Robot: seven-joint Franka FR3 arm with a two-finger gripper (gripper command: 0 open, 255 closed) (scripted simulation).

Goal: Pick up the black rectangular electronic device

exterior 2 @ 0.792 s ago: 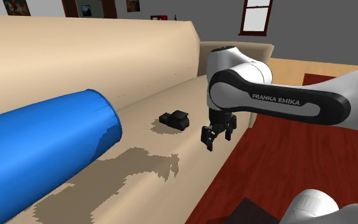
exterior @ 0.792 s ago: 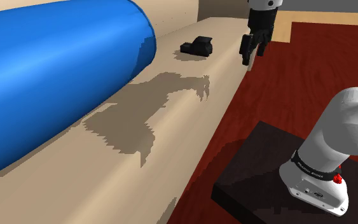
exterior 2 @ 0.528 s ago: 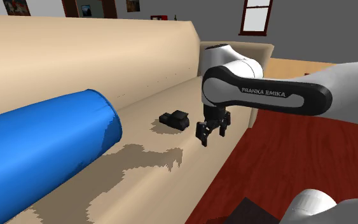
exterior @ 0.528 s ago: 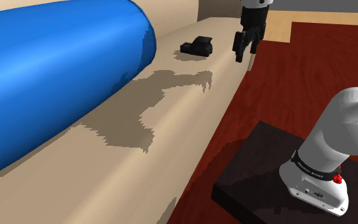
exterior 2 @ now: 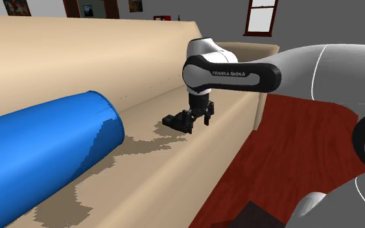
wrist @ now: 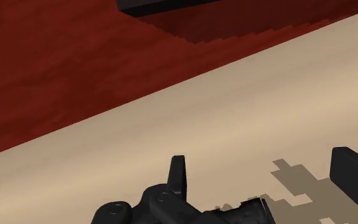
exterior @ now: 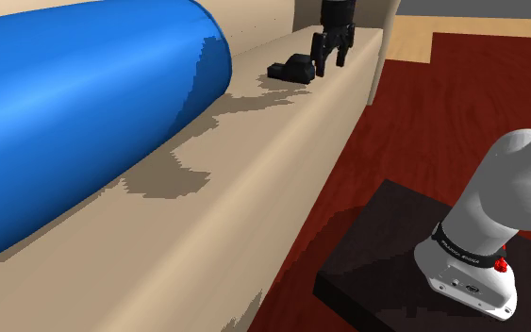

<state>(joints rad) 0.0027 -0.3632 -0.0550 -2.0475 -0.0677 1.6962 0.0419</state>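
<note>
The black rectangular device (exterior: 290,70) lies on the beige sofa seat (exterior: 254,170), near the far armrest. In the second exterior view the device (exterior 2: 176,121) sits just left of my gripper (exterior 2: 199,119). My gripper (exterior: 330,62) hangs open close to the device's right end in the shoulder view, fingers pointing down at the seat. In the wrist view the device (wrist: 171,207) lies low by one finger (wrist: 177,173), while the other finger (wrist: 354,178) stands well apart from it. My gripper (wrist: 262,160) holds nothing between its fingers.
A big blue cylinder (exterior: 74,104) lies along the sofa seat at the shoulder view's left. The sofa back (exterior 2: 77,58) rises behind the device, and the armrest (exterior: 372,57) is close beyond the gripper. Dark red floor (exterior: 414,132) and the dark stand (exterior: 386,255) lie to the right.
My gripper moved from over the sofa's front edge to the shoulder view's left and farther back, ending right beside the device. It stayed open. The device did not move.
</note>
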